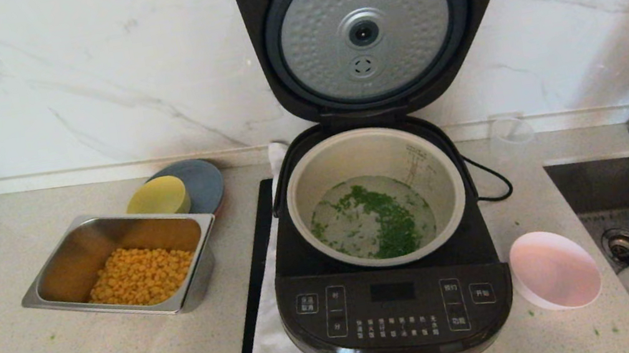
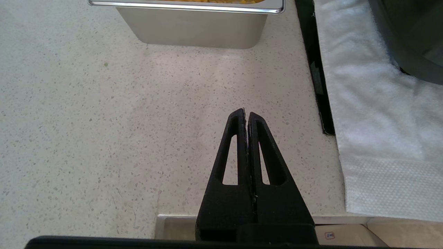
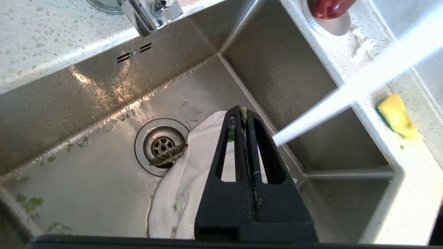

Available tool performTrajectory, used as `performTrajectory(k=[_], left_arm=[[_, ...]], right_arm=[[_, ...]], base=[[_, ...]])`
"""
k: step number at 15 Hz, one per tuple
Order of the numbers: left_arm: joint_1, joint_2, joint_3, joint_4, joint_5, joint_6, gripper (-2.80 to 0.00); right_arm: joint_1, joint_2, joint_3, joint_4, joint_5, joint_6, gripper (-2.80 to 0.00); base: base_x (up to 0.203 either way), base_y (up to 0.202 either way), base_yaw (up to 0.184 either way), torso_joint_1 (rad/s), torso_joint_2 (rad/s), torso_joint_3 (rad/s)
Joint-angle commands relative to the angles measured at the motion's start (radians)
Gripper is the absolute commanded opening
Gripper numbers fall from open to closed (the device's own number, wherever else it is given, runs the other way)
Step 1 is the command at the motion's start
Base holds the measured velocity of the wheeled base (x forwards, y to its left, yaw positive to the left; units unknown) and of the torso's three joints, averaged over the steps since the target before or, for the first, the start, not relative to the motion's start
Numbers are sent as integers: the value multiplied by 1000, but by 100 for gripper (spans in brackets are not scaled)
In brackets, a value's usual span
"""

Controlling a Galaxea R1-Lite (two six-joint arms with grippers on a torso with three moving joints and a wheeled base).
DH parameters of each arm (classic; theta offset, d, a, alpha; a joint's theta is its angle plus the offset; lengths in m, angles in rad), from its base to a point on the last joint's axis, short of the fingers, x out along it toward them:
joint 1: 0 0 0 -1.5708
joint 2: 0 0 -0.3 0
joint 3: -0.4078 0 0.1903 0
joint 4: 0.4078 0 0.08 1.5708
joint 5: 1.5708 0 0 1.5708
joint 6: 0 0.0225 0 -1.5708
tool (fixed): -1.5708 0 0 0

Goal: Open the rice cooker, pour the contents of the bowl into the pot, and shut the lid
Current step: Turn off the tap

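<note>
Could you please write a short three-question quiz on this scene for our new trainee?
1. True or false: the lid of the rice cooker is shut.
2. Where are the chopped green herbs now? A) in the pot B) in the bowl C) in the steel tray
3. Fill in: the right gripper hangs above the ____.

Key: 1. False, it stands open. 2. A; the bowl, beside the cooker on the robot's right, looks empty. 3. sink.

Left gripper parked low, jaws closed; right gripper likewise, jaws closed.
</note>
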Motion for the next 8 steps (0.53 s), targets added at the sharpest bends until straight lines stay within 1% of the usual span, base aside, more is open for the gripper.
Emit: performTrajectory(k=[1,3,8], left_arm=[[0,-1,0,0,-1,0,-280],[0,-1,0,0,-1,0,-280],[0,-1,0,0,-1,0,-280]], right_arm=[[-1,46,-30,-5,-11,1,-280],[-2,75,-62,-16,-43,-2,-280],[-5,149,-129,-65,-66,-21,-280]], base=[[0,0,0,0,0,0],[0,0,0,0,0,0],[0,0,0,0,0,0]])
